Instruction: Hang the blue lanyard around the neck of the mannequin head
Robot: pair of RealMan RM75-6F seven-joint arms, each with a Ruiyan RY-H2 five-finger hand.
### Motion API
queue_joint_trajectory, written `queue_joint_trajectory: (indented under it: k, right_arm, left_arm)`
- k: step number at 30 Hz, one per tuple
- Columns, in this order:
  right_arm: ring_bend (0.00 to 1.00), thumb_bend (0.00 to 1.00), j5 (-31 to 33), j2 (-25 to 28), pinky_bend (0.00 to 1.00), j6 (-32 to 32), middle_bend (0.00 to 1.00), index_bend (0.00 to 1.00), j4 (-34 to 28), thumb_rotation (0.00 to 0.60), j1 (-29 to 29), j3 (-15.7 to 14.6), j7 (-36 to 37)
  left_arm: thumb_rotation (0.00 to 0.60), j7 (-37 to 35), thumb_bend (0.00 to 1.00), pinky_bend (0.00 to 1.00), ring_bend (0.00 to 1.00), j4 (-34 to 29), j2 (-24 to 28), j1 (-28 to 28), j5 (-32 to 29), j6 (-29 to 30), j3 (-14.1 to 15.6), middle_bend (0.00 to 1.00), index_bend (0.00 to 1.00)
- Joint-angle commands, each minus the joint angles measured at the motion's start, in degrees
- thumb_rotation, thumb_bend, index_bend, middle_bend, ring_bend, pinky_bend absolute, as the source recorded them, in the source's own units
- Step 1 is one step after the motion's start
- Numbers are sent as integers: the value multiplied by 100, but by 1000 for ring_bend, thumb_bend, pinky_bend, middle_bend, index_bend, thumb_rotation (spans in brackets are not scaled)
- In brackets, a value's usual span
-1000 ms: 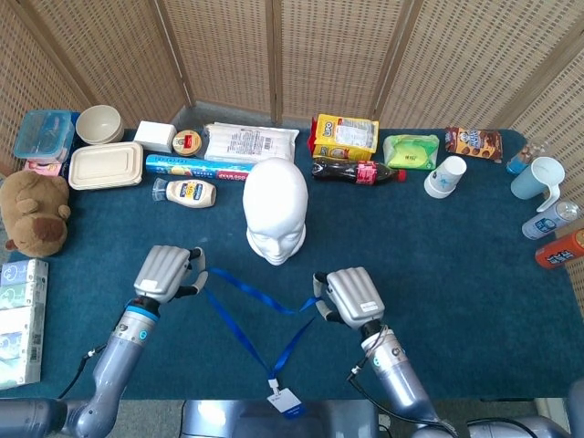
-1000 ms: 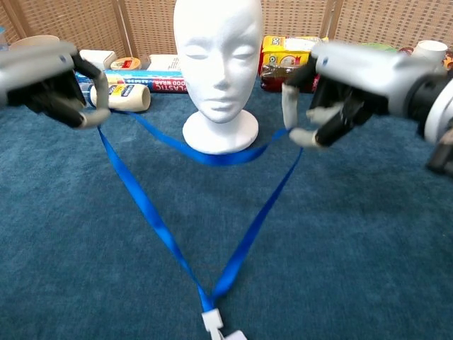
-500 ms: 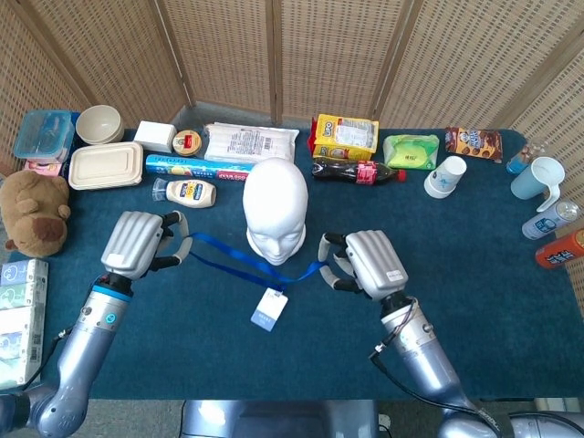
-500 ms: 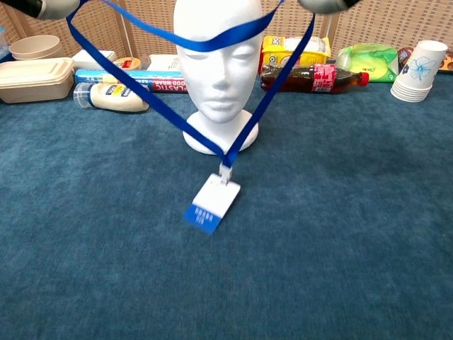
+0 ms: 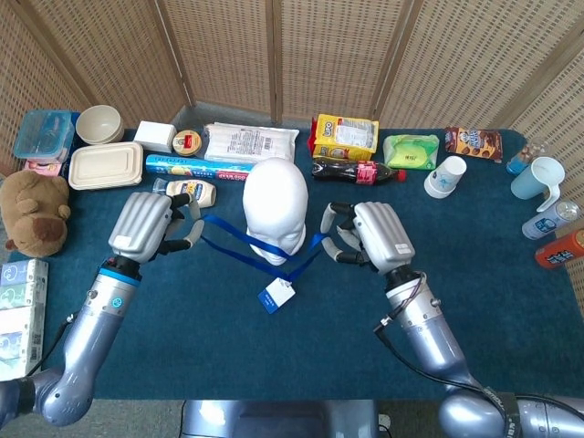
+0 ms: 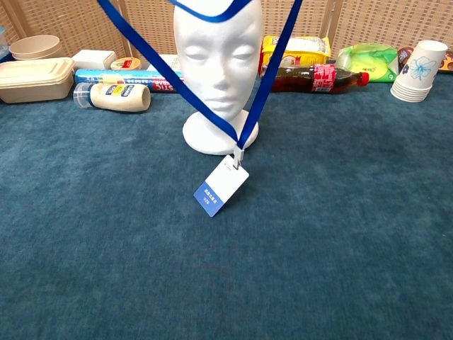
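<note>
The white mannequin head (image 5: 275,208) (image 6: 218,57) stands upright mid-table, facing me. The blue lanyard (image 5: 239,233) (image 6: 177,78) is stretched open in the air in front of its face. My left hand (image 5: 151,225) pinches one side of the strap, and my right hand (image 5: 370,235) pinches the other. The strap's far span crosses the forehead in the chest view. Both sides run down to a clip, where the badge card (image 5: 276,295) (image 6: 221,190) dangles above the carpet in front of the base. Neither hand shows in the chest view.
Behind the head lie a cola bottle (image 5: 358,172), a foil box (image 5: 192,165), a mayonnaise bottle (image 5: 187,192) and a yellow snack box (image 5: 344,136). Lunch boxes and a teddy bear (image 5: 35,213) sit at the left; paper cups (image 5: 446,176) and bottles at the right.
Both hands have risen and moved toward the mannequin head, carrying the lanyard loop higher. The badge has lifted with it and swung slightly right.
</note>
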Motion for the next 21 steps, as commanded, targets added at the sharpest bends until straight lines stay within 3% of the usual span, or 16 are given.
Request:
queue_joint_trajectory:
  k: [1, 12, 21]
  right_arm:
    - [1000, 462, 321, 150, 1000, -137, 1000, 625, 199, 600, 211, 299, 200]
    - [1000, 463, 1197, 465, 1000, -651, 1000, 628, 773, 600, 777, 650, 470]
    - [1000, 463, 1681, 532, 1000, -856, 1000, 629, 1200, 600, 1193, 648, 441]
  left_arm:
    - [532, -51, 439, 1000, 1000, 125, 26, -224, -391, -138, -294, 1000, 639]
    - [531, -234, 439, 1000, 1000, 736, -114, -667, -1101, -420, -628, 1000, 639]
    - [526, -259, 438, 1000, 1000, 1108, -194, -904, -1542, -629, -700, 1000, 639]
